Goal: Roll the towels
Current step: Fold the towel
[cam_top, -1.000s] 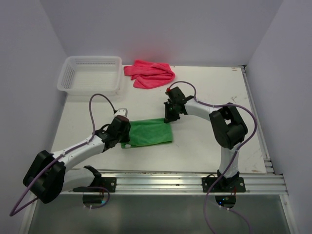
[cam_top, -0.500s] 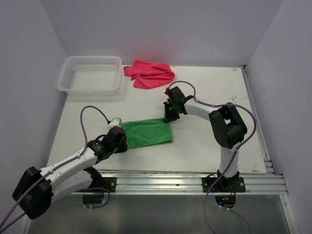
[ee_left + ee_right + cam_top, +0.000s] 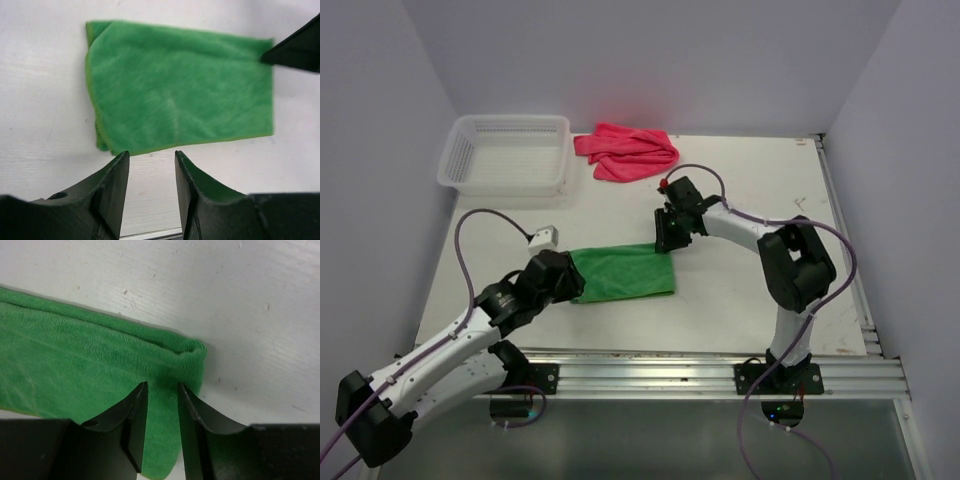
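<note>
**Green towel lies crosswise, one gripper at each end**

The table carries a white basket at its far left corner, and the pink towel lies bunched just beside it, well apart from both arms. The green towel is folded flat near the middle of the table, with its long axis running left to right across the robot's front (so a roll would have to travel along that line, from one short end toward the other).

The left gripper sits at the towel's left short end. Its wrist view shows the fingers parted with nothing between them, and the cloth lies just ahead of the tips without touching them. The right gripper is at the far right corner. Its fingers stand a little apart over the folded edge, green cloth shows flat through the gap, and no fold appears pinched.

The right arm is nearer, but the left one faces straight down the towel's length, so it seems better placed to start the roll.
</note>
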You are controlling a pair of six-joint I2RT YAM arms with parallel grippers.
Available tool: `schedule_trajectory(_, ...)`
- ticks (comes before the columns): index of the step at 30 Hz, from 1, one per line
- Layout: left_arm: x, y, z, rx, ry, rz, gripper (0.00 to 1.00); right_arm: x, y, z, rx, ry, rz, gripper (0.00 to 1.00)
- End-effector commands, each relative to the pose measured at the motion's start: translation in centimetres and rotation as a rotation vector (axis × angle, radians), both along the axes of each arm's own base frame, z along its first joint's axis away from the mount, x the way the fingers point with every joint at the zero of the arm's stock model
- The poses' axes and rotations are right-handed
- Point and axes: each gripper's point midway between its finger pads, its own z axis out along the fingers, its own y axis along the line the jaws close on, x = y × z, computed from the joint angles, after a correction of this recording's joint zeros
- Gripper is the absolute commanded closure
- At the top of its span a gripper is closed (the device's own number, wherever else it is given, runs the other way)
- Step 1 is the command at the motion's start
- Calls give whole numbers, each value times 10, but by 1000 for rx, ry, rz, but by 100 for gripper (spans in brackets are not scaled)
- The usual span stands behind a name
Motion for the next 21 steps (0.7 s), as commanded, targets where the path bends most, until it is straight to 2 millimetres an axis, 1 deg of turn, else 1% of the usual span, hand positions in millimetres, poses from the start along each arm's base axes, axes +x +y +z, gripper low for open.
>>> schedule_trajectory(1,23,-8,62,-24,-128,7,54,-6,-15,47,-10,-91,3,65)
schedule_trajectory(2,28,-11,63,8,-126,-16,52,-11,-21,50,-19,-96,-6,63)
schedule_trajectory(3,32,-13,69,17,-135,-23,51,-14,-26,54,-19,-102,-29,62)
schedule_trajectory(4,39,-18,85,9,-161,-27,50,-15,-31,71,-6,-147,-52,60)
schedule_trajectory(5,46,-24,85,20,-159,-36,49,-21,-35,68,-1,-147,-60,56)
schedule_trajectory(6,51,-29,89,30,-178,-61,48,-24,-36,71,10,-153,-69,54)
schedule_trajectory(7,56,-35,94,20,-194,-79,46,-25,-41,83,26,-184,-87,53)
schedule_trajectory(8,65,-46,95,22,-217,-109,43,-32,-45,78,24,-178,-93,52)
schedule_trajectory(9,70,-54,96,17,-227,-136,43,-37,-46,79,38,-170,-114,51)
schedule_trajectory(10,75,-64,101,0,-237,-168,43,-42,-48,77,48,-163,-126,52)
schedule_trajectory(11,85,-75,94,20,-234,-200,43,-52,-50,72,70,-151,-135,52)
schedule_trajectory(12,89,-82,91,28,-227,-224,43,-57,-49,70,103,-131,-171,54)
schedule_trajectory(13,98,-92,102,18,-244,-240,43,-61,-49,67,124,-120,-188,54)
schedule_trajectory(14,105,-103,89,47,-212,-279,43,-68,-50,62,162,-119,-210,55)
schedule_trajectory(15,114,-114,101,35,-230,-297,44,-71,-47,61,214,-99,-258,54)
schedule_trajectory(16,118,-121,102,35,-226,-317,44,-72,-48,59,247,-94,-279,54)
schedule_trajectory(17,125,-127,90,65,-202,-335,44,-76,-49,52,271,-92,-293,53)
schedule_trajectory(18,133,-135,102,56,-226,-340,43,-77,-49,49,291,-73,-330,52)
schedule_trajectory(19,137,-138,102,61,-226,-347,43,-77,-49,47,308,-68,-340,51)
schedule_trajectory(20,142,-142,93,85,-204,-358,42,-78,-47,44,332,-69,-339,50)
schedule_trajectory(21,147,-148,101,76,-219,-364,42,-80,-43,42,360,-42,-339,50)
